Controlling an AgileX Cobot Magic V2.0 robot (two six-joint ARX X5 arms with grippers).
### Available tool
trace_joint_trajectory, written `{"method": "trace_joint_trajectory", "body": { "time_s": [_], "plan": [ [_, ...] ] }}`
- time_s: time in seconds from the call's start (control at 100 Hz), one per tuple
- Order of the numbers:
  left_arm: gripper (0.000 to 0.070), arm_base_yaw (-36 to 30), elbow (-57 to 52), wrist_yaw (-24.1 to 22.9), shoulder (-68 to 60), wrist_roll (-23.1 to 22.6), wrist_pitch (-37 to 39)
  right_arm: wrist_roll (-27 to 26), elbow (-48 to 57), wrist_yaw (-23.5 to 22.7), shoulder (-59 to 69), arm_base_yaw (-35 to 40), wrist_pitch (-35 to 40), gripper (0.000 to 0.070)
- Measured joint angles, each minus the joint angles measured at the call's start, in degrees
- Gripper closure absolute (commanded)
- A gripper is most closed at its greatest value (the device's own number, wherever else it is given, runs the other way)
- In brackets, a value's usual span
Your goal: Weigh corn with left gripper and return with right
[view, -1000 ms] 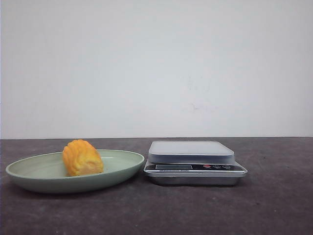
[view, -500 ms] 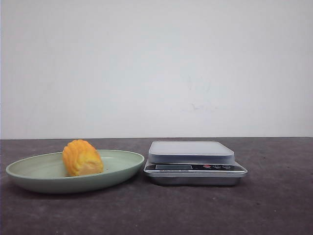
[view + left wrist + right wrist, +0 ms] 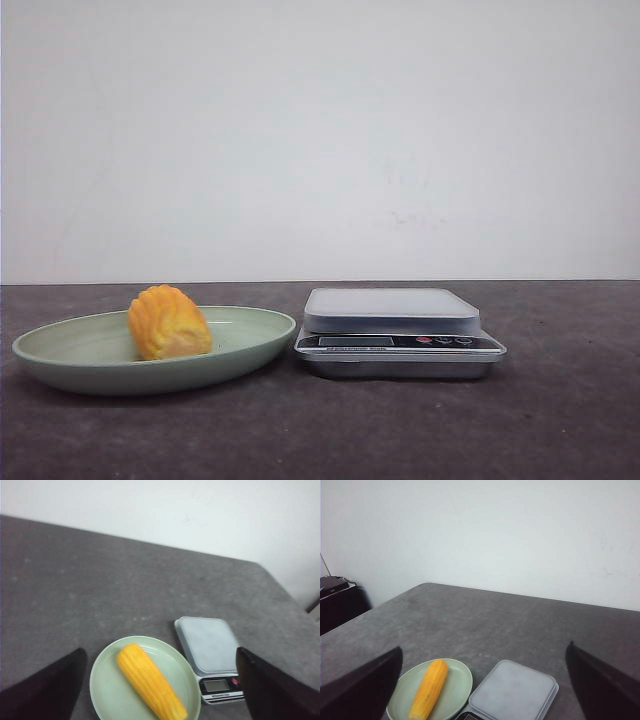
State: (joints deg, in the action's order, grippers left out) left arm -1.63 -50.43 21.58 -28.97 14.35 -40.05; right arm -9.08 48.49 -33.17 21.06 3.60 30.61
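Corn (image 3: 168,322): I see it lying on its side in the pale green plate (image 3: 60,350), on the left of the table; from the front I look at its end, so it reads short. My wrist cameras show a long yellow cob (image 3: 151,681) lying slantwise across the plate, with nothing touching it.

Plate: shallow, oval from the front, round from above (image 3: 105,680). It sits just beside the scale, to the scale's left; I cannot tell whether the two rims touch.

Scale (image 3: 398,330): small, with a silver body and a grey square platform that carries nothing. Its display and buttons face the near edge. From the left wrist I can see the display (image 3: 216,685) but cannot read it.

Left gripper (image 3: 160,690): the dark fingers (image 3: 45,687) stand wide apart at the two lower corners of my left wrist view, holding nothing, high above the plate and scale.

Right gripper (image 3: 480,690): its fingers (image 3: 605,687) are likewise spread far apart and hold nothing, raised above the same two objects (image 3: 512,689).

Table (image 3: 560,420): dark grey and speckled, against a plain white wall (image 3: 320,130).
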Motion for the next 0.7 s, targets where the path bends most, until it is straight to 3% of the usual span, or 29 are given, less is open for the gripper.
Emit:
{"method": "trace_joint_trajectory", "body": {
  "time_s": [0.16, 0.35, 0.52, 0.7],
  "plan": [
    [0.0147, -1.90, 0.00, 0.20, -11.37, 0.98, 2.16, -0.22, 0.00, 0.15, 2.40, 0.00, -0.15, 0.0038],
    [0.0147, -7.08, 0.00, 7.37, -25.49, 5.75, 2.14, -1.73, 0.00, 0.13, 4.61, 0.00, -0.15, 0.0038],
    [0.0147, -11.69, 0.00, 5.20, -36.00, 7.63, 4.00, -2.60, 0.00, -0.09, 4.85, 0.00, -0.15, 0.0038],
    [0.0148, -14.99, 0.00, 2.99, -46.27, 11.65, 10.75, -3.43, 0.00, -3.63, 4.85, 0.00, 0.04, 0.0038]
  ]
}}
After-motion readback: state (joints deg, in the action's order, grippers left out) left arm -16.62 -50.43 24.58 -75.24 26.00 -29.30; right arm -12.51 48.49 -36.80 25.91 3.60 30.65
